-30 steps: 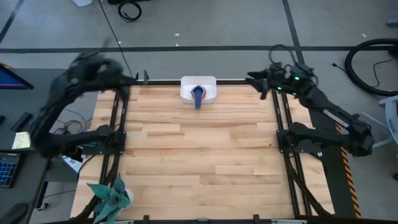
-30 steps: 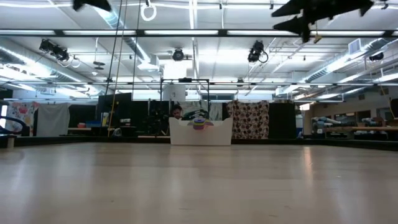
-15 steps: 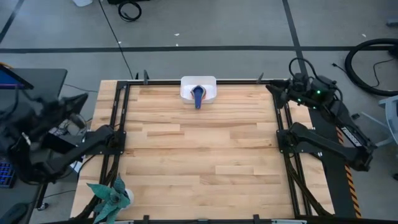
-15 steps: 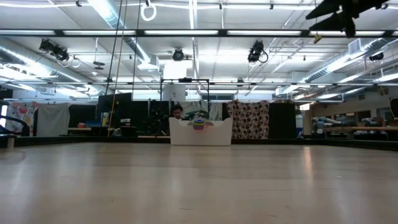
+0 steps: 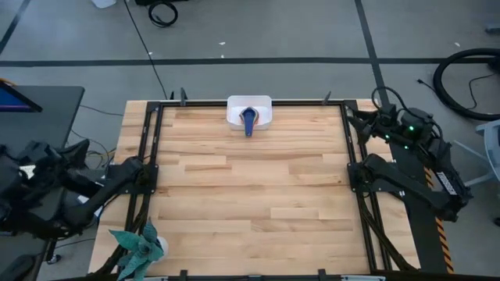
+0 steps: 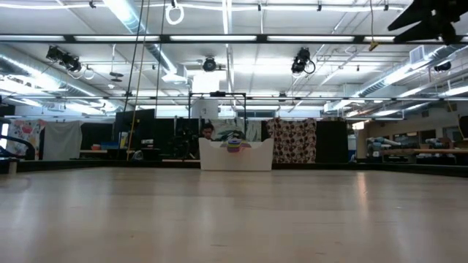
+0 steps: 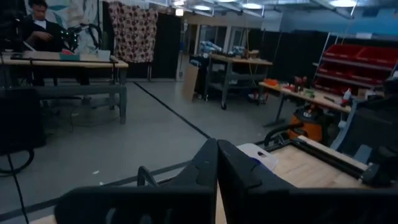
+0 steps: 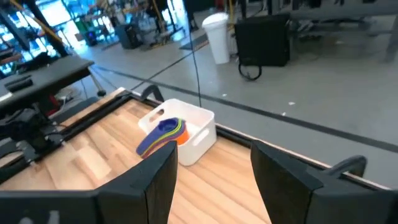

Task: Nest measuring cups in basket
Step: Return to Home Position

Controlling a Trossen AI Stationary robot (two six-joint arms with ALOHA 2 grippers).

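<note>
The white basket (image 5: 262, 101) stands upright and level, well apart from the right gripper (image 8: 211, 174), ahead of its parted fingers. The measuring cups (image 8: 163, 132) sit nested inside it as one stack, dark blue uppermost, orange and yellow edges showing beneath, handles overhanging one wall.

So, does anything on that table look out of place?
Barely: the nested measuring cups sit in the basket at the table's far edge, handles poking over its rim. Left arm and right arm wait alongside.
</note>
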